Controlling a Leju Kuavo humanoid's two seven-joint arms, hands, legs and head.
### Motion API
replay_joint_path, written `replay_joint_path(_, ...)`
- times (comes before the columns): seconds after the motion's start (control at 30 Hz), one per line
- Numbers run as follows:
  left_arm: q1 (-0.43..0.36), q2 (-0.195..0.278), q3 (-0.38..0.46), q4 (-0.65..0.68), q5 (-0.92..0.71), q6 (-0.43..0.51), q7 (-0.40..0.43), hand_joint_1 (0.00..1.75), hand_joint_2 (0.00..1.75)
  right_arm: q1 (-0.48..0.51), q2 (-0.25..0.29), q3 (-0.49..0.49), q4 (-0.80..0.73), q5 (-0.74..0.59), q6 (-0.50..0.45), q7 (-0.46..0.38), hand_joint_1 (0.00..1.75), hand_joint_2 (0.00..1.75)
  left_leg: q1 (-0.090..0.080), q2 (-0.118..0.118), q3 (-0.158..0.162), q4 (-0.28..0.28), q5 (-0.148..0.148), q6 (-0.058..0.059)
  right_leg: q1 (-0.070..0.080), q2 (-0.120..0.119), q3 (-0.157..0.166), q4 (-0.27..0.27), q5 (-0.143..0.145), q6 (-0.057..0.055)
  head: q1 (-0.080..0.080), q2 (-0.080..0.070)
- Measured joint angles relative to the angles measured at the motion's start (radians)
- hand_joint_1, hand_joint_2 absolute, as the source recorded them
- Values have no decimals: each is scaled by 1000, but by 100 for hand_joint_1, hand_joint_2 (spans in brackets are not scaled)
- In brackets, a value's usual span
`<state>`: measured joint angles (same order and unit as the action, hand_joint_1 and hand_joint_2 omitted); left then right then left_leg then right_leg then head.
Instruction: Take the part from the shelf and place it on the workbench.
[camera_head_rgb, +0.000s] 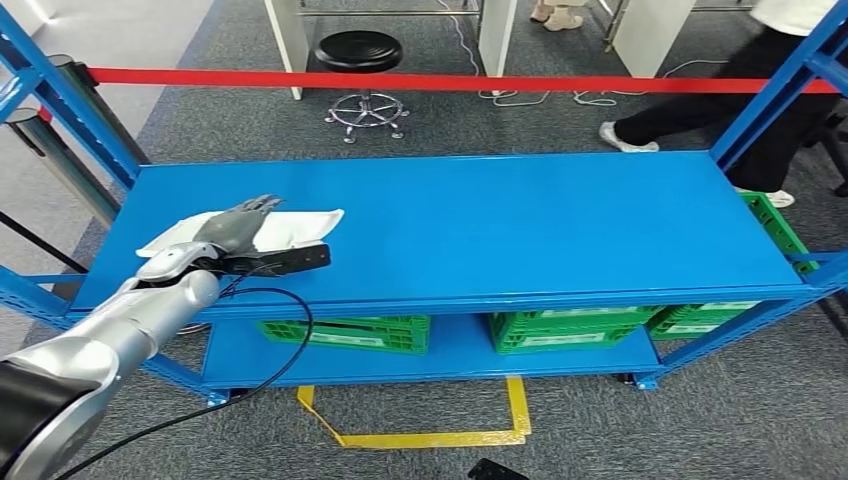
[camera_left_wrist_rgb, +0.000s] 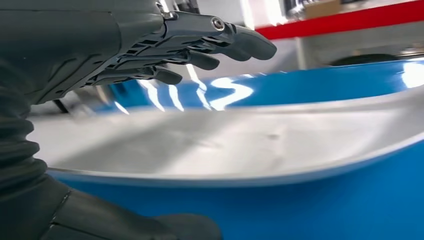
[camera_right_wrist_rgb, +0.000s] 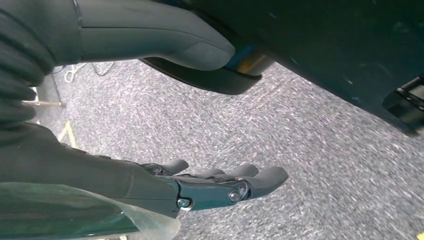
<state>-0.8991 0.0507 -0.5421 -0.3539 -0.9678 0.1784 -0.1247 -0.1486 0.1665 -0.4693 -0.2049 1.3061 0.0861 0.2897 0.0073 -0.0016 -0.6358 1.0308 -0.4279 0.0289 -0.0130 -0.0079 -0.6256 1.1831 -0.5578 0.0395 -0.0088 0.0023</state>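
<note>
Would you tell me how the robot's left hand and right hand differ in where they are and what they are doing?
The left hand reaches over the white part on the blue shelf, fingers above it, thumb below its edge; the right hand hangs over grey carpet. The left hand is at a thing; the right hand holds nothing. Both show spread fingers.

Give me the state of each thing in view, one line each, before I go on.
White part: flat on the top shelf, not lifted.
Left hand: fingers spread above the part, thumb below its edge, not closed.
Right hand: open, holding nothing, hanging over the carpet.
Blue shelf: top deck bears the part at its left end.
Green crates: on the lower deck.
Stool: standing behind the shelf.
</note>
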Motion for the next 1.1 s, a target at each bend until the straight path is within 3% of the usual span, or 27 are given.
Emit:
replay_joint_path(0.07,-17,1,-22,3,-59,4,71,0,175,7,0,-3,0,2,0,0,0,175,-3,-1,-2,5,-1,-6,1,0,45,-106,44,-4,0,0)
replay_joint_path(0.1,-24,1,-31,5,-79,8,106,0,175,9,0,-4,0,-1,0,-2,0,175,-4,-1,-6,7,1,-11,2,2,59,-135,44,-7,-1,0)
replay_joint_path(0.23,-36,3,-54,14,-132,12,193,0,175,14,0,-36,0,-39,0,-19,0,175,-5,1,-17,18,-2,-31,-1,6,73,-159,38,-27,-2,0)
replay_joint_path(0.3,-41,6,-60,19,-152,4,221,0,175,16,0,-47,0,-42,-1,-25,0,175,-2,0,-48,92,-44,-41,-5,6,78,-162,41,-35,-3,0)
replay_joint_path(0.37,-43,11,-66,29,-168,-9,246,0,175,17,0,-53,0,-40,-2,-27,0,175,-1,0,-104,219,-96,-48,-5,6,79,-162,41,-38,-3,0)
replay_joint_path(0.43,-41,15,-73,37,-185,-21,266,0,175,18,0,-58,0,-37,-3,-29,0,175,0,0,-132,277,-98,-49,-5,7,81,-161,40,-39,-3,0)
replay_joint_path(0.47,-41,17,-76,39,-196,-26,277,0,175,18,0,-59,0,-35,-3,-30,0,175,-1,0,-122,252,-73,-47,-5,7,83,-161,39,-39,-3,0)
replay_joint_path(0.53,-43,20,-81,42,-217,-35,299,0,175,18,0,-61,0,-31,-4,-30,0,175,-1,0,-67,130,-3,-39,-4,7,89,-161,34,-37,-3,0)
replay_joint_path(0.57,-45,21,-83,44,-224,-39,308,0,175,18,0,-61,0,-29,-4,-30,0,175,-3,0,-41,73,18,-35,-3,7,89,-161,31,-34,-3,0)
replay_joint_path(0.63,-48,23,-86,47,-231,-44,316,0,175,18,1,-62,0,-28,-5,-31,0,175,-7,-1,-18,17,19,-27,0,6,83,-161,30,-26,-2,0)
replay_joint_path(0.7,-50,23,-88,48,-235,-45,318,0,175,18,0,-62,0,-28,-6,-31,0,175,-5,-1,-14,3,12,-19,1,5,80,-164,28,-16,-2,0)
replay_joint_path(0.77,-54,23,-92,49,-246,-51,328,0,175,18,0,-63,0,-26,-6,-31,0,175,0,-1,-7,-6,13,-10,2,4,69,-138,5,-7,0,0)
replay_joint_path(0.87,-58,25,-107,53,-295,-76,383,5,175,10,0,-65,0,-23,-8,-32,0,175,1,2,-3,-11,13,-1,2,3,-8,31,-74,0,4,0)
replay_joint_path(0.9,-59,26,-111,56,-310,-86,404,47,175,7,0,-67,0,-22,-8,-33,0,175,0,3,-3,-10,12,0,2,2,-31,82,-87,1,5,0)
replay_joint_path(0.93,-59,26,-114,58,-319,-96,423,90,175,5,0,-68,0,-21,-9,-33,0,175,0,3,-2,-10,12,0,2,2,-40,102,-83,2,5,0)
replay_joint_path(0.97,-59,27,-115,60,-323,-109,438,134,175,5,0,-70,0,-20,-9,-33,0,175,0,2,-1,-10,12,0,2,1,-32,85,-60,1,5,0)
replay_joint_path(1.0,-60,27,-116,62,-324,-122,450,172,175,7,0,-71,0,-17,-9,-32,0,175,0,1,0,-9,12,0,2,1,-8,33,-23,0,5,0)
replay_joint_path(1.07,-60,28,-114,66,-323,-147,470,175,175,14,0,-72,0,-13,-9,-32,0,175,-2,-1,-3,-6,13,-4,2,2,45,-90,33,-5,5,0)
replay_joint_path(1.1,-60,29,-112,68,-323,-158,478,175,175,17,0,-74,0,-11,-9,-32,0,175,-4,-1,-8,-4,16,-8,2,3,64,-134,42,-8,4,0)
